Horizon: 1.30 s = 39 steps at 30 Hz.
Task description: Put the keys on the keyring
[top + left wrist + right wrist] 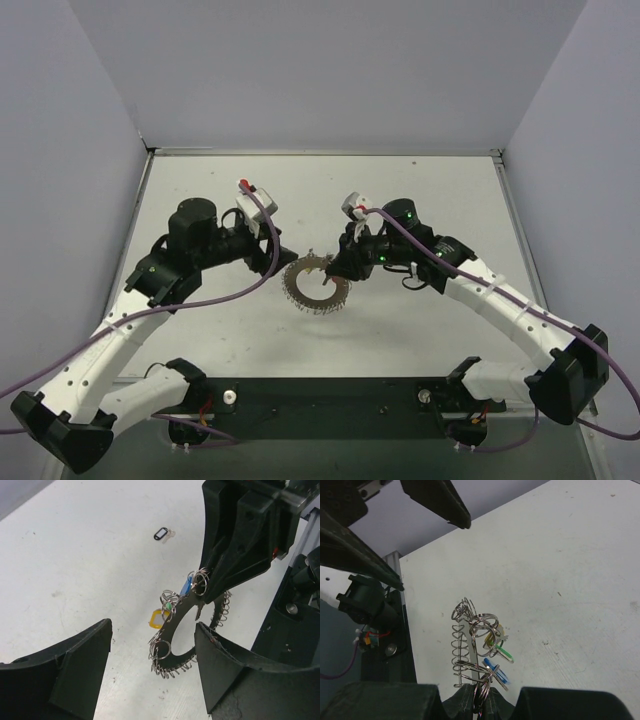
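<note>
Black-and-white arms (90, 365), purple cables (200, 301)

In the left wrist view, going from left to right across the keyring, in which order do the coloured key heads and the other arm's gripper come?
yellow key head → green key head → blue key head → right gripper, shut on the keyring

The keyring (300, 290), a dark flat ring fringed with small wire loops, hung tilted in the air above the middle of the surface, one edge pinched in the right pincer (482, 702). A blue-headed key (186, 586), a green-headed key (169, 608) and a yellow-headed key (156, 618) hung at its rim. A black-headed key (161, 534) lay flat, well apart.
</note>
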Motion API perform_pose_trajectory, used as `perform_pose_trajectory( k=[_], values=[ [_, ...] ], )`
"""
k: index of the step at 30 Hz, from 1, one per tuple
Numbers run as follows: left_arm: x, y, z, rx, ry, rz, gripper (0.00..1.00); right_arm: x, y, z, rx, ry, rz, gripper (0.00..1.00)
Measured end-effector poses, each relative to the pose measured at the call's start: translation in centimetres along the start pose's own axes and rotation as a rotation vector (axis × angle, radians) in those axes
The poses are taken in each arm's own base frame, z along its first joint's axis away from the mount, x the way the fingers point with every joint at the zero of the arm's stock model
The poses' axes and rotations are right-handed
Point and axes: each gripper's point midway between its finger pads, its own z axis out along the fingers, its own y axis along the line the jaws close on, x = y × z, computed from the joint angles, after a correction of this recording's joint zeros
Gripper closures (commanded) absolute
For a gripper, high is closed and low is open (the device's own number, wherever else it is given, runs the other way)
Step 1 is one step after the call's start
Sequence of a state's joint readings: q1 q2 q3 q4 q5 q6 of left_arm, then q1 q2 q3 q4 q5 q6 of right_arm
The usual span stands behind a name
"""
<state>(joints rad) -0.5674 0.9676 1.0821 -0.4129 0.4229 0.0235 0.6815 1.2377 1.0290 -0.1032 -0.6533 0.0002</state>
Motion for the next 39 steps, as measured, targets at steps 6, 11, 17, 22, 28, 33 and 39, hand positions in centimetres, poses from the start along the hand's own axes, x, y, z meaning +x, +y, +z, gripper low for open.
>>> perform_pose_trajectory(
  k=[6,11,17,22,28,33,39],
  values=[
    [2.4,-0.8,0.5,0.097,0.090,-0.020,0.46,0.3,1.6,-0.7,-0.073,0.013,-0.020,1.00],
    [3.1,-2.2,0.5,0.194,0.116,-0.018,0.48,1.0,2.2,-0.9,-0.105,0.038,-0.012,1.00],
    [3.4,-3.1,0.4,0.248,0.125,-0.015,0.47,1.4,2.4,-1.0,-0.117,0.055,-0.011,1.00],
    [3.7,-3.3,0.5,0.270,0.134,-0.019,0.48,1.4,2.5,-1.1,-0.123,0.057,-0.012,1.00],
    [3.7,-3.6,0.5,0.288,0.133,-0.022,0.55,1.4,2.5,-1.1,-0.124,0.056,-0.013,1.00],
    [4.2,-3.3,0.6,0.269,0.155,-0.035,0.51,1.2,2.5,-1.4,-0.120,0.048,-0.016,1.00],
    [4.1,-2.0,0.5,0.168,0.136,-0.075,0.43,0.0,1.2,-2.3,-0.049,0.002,0.030,1.00]
  ],
)
